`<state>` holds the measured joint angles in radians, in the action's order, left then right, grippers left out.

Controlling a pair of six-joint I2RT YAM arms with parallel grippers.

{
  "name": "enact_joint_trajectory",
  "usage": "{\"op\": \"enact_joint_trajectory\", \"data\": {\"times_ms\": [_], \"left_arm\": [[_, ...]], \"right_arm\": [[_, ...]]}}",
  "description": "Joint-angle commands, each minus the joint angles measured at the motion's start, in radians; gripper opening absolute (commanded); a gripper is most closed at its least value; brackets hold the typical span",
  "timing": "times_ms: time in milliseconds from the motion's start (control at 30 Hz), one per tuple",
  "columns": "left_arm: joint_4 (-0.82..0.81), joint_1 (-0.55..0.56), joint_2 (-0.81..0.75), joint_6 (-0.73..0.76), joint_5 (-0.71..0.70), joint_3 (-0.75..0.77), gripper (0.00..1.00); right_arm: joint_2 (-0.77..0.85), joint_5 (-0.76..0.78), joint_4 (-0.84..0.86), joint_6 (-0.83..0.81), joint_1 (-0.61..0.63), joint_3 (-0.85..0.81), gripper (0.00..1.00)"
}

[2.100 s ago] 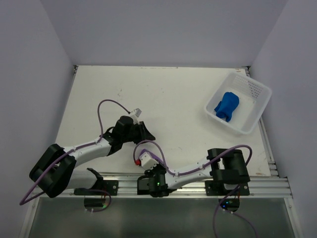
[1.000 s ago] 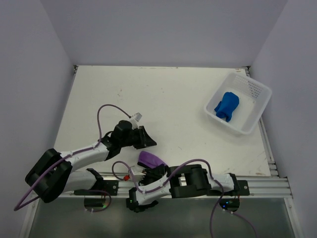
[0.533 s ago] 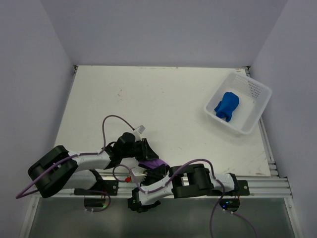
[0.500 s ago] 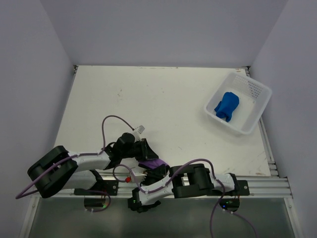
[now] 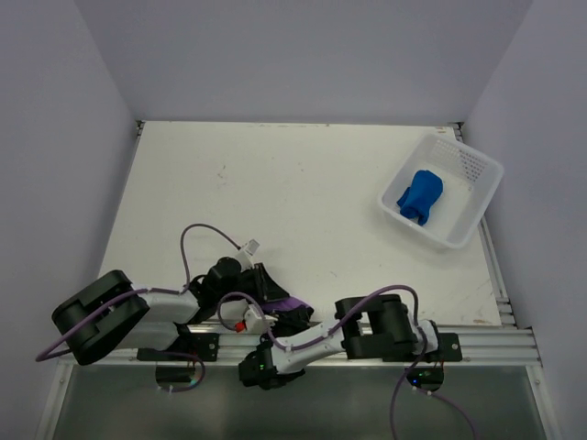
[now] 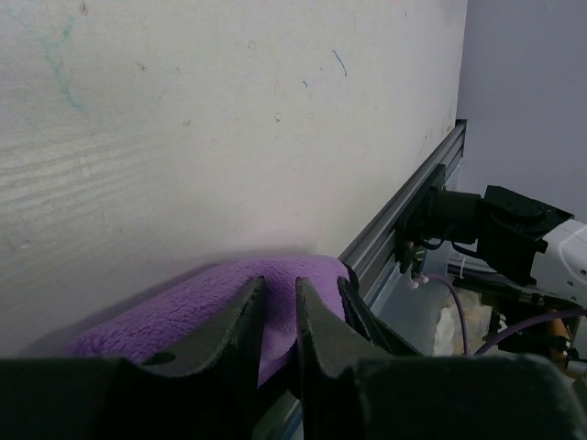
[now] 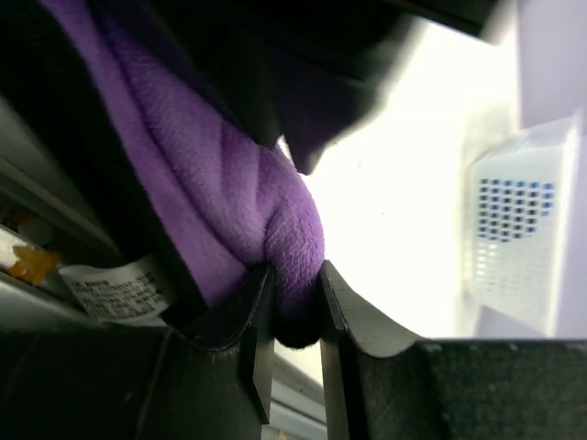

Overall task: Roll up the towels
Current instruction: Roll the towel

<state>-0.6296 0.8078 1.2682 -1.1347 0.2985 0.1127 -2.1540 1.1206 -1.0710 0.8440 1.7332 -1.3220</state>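
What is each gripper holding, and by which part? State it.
Right gripper: purple towel, pinched at a bunched fold. Left gripper: fingers nearly shut over the towel; hold cannot be told.

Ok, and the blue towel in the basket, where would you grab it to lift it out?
Probably across the narrower middle of the blue towel, coming straight down from above: it sits as a compact bundle inside the white basket, whose raised walls would block a sideways approach.

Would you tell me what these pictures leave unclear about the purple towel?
- Top view: the left gripper and right gripper cover most of the purple towel, hiding its shape.
- Left wrist: the fingers themselves hide whether they pinch the towel.
- Right wrist: a white label is too blurred to read.
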Motion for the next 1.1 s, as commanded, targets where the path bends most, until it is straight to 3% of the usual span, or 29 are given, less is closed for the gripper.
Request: {"op": "enact_joint_trajectory", "data": {"times_ms": [0, 133, 433, 767, 1067], "left_arm": [[0.03, 0.004, 0.034, 0.012, -0.07, -0.076, 0.25], [0.037, 0.004, 0.04, 0.018, -0.087, -0.079, 0.25], [0.039, 0.005, 0.054, 0.024, -0.105, -0.08, 0.25], [0.038, 0.004, 0.054, 0.029, -0.108, -0.085, 0.25], [0.036, 0.005, 0.062, 0.041, -0.104, -0.084, 0.24]], "right_arm": [[0.166, -0.111, 0.164, -0.034, -0.006, 0.108, 0.25], [0.296, -0.188, 0.336, -0.111, -0.004, 0.211, 0.34], [0.465, -0.329, 0.476, -0.164, -0.006, 0.334, 0.51], [0.719, -0.467, 0.589, -0.183, -0.026, 0.473, 0.58], [1.011, -0.767, 0.83, -0.232, -0.285, 0.67, 0.61]]}}
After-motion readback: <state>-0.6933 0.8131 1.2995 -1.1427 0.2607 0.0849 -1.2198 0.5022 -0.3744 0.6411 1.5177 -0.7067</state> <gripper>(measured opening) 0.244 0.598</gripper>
